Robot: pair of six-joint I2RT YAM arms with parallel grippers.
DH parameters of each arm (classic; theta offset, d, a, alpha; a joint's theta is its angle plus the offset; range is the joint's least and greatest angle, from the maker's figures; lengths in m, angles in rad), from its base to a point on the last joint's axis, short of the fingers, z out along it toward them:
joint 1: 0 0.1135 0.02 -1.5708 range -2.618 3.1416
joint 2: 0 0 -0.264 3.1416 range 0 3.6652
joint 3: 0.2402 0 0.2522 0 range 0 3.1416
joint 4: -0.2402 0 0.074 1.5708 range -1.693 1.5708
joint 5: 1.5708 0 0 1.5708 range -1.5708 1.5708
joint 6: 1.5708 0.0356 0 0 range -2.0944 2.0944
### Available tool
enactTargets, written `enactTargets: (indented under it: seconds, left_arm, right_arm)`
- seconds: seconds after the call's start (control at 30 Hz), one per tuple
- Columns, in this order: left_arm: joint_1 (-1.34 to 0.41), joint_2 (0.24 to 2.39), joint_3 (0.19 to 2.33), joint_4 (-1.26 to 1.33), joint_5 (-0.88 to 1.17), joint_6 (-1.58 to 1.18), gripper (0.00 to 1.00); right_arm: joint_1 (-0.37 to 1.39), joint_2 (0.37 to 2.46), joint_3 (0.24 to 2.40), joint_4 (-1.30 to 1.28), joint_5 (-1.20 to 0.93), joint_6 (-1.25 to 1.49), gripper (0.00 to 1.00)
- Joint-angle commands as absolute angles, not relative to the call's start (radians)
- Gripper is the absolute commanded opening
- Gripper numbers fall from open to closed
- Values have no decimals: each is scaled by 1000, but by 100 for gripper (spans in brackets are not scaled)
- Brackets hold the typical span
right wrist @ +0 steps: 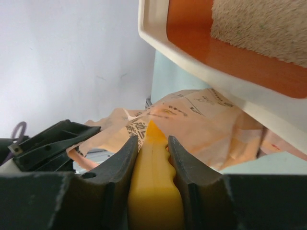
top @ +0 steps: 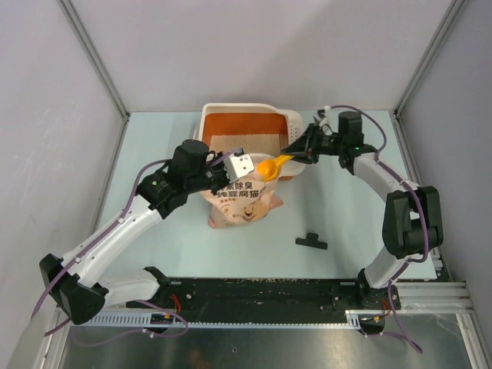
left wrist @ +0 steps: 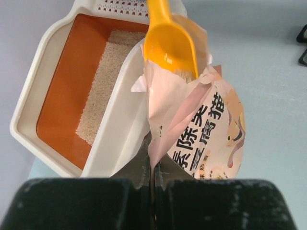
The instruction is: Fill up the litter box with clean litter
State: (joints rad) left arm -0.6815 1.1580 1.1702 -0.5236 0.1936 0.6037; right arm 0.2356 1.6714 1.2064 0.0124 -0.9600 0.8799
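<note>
Here, from above, the litter box (top: pixel 238 108) stands at the far middle of the table (top: pixel 154 231), and pale litter (top: pixel 247 141) covers part of its orange floor. A pink bag (top: pixel 242 204) stands just in front of it, touching its near wall. The left gripper (top: pixel 246 167) reaches in from the left to the bag's top. The right gripper (top: pixel 298 154) comes from the right with an orange scoop (top: pixel 270 165), whose bowl is at the bag's mouth. A black clip (top: pixel 310 241) lies well apart.

In the left wrist view, the jaws are pressed together on the bag's upper edge.

In the right wrist view, both fingers clamp the scoop's handle, and the box with its litter shows at the top.
</note>
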Motion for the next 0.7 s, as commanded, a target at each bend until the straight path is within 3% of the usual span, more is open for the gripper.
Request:
enactTargets:
  seconds: [0.0, 0.1, 0.23, 0.4, 0.53, 0.67]
  left_arm:
    - [-684, 1117, 1212, -468, 181, 675, 0]
    - [-684, 1130, 1230, -469, 178, 677, 0]
    - [-684, 1152, 1249, -469, 179, 678, 0]
    - [-687, 1170, 1264, -469, 187, 687, 0]
    - [-686, 1181, 1267, -469, 192, 696, 0]
    - [-686, 1178, 1276, -471, 198, 698, 0]
  right_arm:
    - [112, 1615, 1216, 5, -1110, 873, 0]
    - [112, 1608, 1213, -41, -1092, 874, 0]
    - [167, 1640, 1200, 210, -1089, 1003, 0]
    - [97, 1609, 1218, 51, -1066, 908, 0]
    - [138, 1637, 1219, 202, -1110, 989, 0]
    - [63, 1606, 1259, 55, -1120, 871, 0]
